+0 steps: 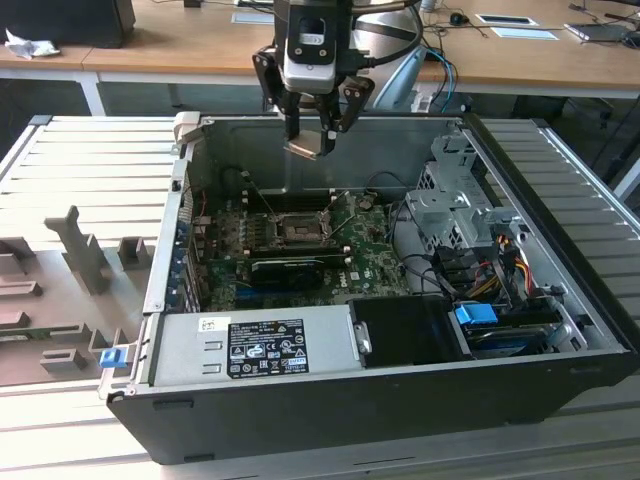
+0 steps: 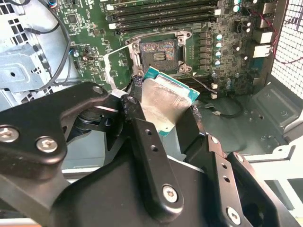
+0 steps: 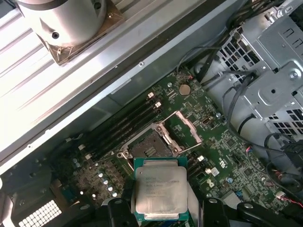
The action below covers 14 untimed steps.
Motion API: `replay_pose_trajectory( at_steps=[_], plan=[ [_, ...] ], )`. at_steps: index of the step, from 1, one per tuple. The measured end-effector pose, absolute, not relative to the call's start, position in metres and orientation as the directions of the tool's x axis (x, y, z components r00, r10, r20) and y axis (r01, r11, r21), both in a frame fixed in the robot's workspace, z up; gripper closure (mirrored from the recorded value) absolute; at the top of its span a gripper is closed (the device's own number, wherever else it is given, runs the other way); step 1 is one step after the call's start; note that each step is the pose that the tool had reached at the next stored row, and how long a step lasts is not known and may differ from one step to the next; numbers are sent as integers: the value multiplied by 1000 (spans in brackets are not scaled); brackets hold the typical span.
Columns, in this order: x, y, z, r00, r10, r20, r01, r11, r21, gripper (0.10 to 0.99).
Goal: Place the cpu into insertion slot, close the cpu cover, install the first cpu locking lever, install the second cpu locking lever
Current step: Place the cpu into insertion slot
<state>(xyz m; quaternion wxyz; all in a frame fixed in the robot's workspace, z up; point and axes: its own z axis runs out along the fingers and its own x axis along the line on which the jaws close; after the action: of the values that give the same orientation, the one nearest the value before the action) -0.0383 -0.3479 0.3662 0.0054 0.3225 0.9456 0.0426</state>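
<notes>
While the gripper (image 2: pixel 163 113) hangs over the open computer case (image 1: pixel 400 410), its 2 fingers (image 2: pixel 142 137) are pinched narrow on opposite edges of the cpu (image 2: pixel 163 97). The chip sits clamped between them, with its dull silver lid and thin green rim turned toward both wrist cameras. In the first wrist view the cpu (image 3: pixel 160 188) lies just short of the socket (image 3: pixel 150 149) in the line of sight. In the exterior view the gripper (image 1: pixel 315 135) holds the cpu (image 1: pixel 306 148) well above the socket (image 1: pixel 292 228), touching nothing else.

The socket (image 2: pixel 158 51) is bare, its square field of contacts exposed. The cpu cover (image 3: pixel 184 131) stands swung up off the socket along 1 side, and its window frame is tilted open. Just beside the socket on another side run 4 dark memory slots (image 3: pixel 124 124). A coin cell (image 3: pixel 184 89) sits on the green motherboard (image 3: pixel 215 142), beyond the raised cover as seen from the socket.

Farther from the socket, toward the exterior view's right, a grey perforated drive cage (image 1: pixel 452 205) is crossed by black cables. Well apart from the socket, a labelled power supply (image 1: pixel 255 345) lies against the case's nearest wall in the exterior view. Beyond the case's far wall from the socket stands a wooden desk (image 1: pixel 180 40).
</notes>
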Motion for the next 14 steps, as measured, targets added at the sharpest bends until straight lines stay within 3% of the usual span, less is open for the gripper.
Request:
replay_pose_trajectory(
  at_steps=[14],
  plan=[
    [-38, -348, 364, -700, 714, 17, 713, 696, 84, 557]
  ],
)
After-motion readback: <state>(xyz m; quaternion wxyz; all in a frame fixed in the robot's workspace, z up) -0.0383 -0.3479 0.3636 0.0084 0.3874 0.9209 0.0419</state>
